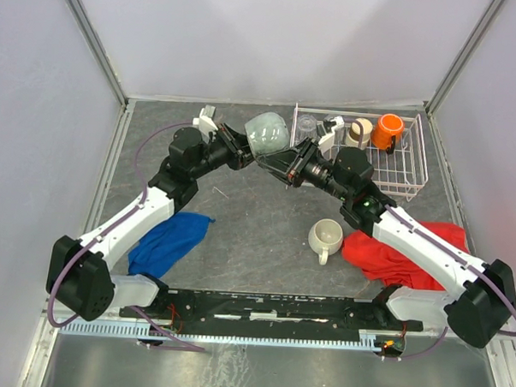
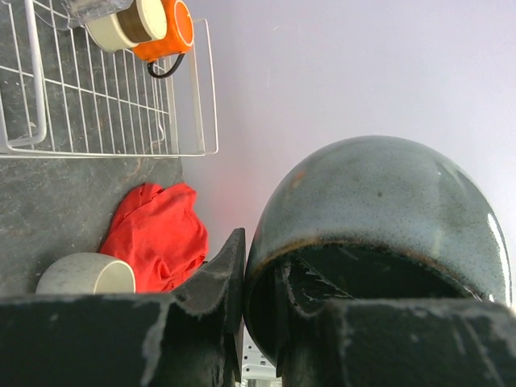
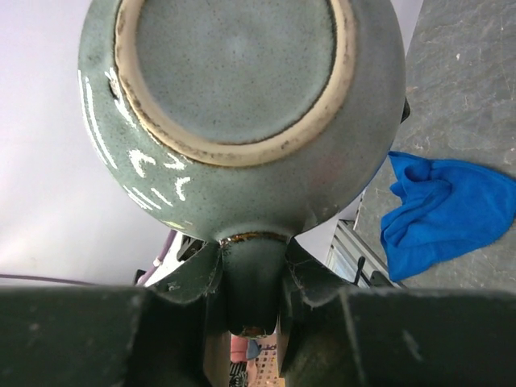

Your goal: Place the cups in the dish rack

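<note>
Handle of grey-green mug [image 3: 234,105] hides between right hand [image 3: 251,272] fingers.

Grey table [image 1: 257,212]: dish rack [image 1: 410,180], cream mug [image 1: 325,236], blue cloth [image 1: 166,243], red cloth [image 1: 394,253]

The far row of the dish rack [image 1: 404,172] is occupied by a glass tumbler [image 1: 306,124], tan cup [image 1: 361,132] and orange mug [image 1: 387,131]; its near grid is left free.
</note>
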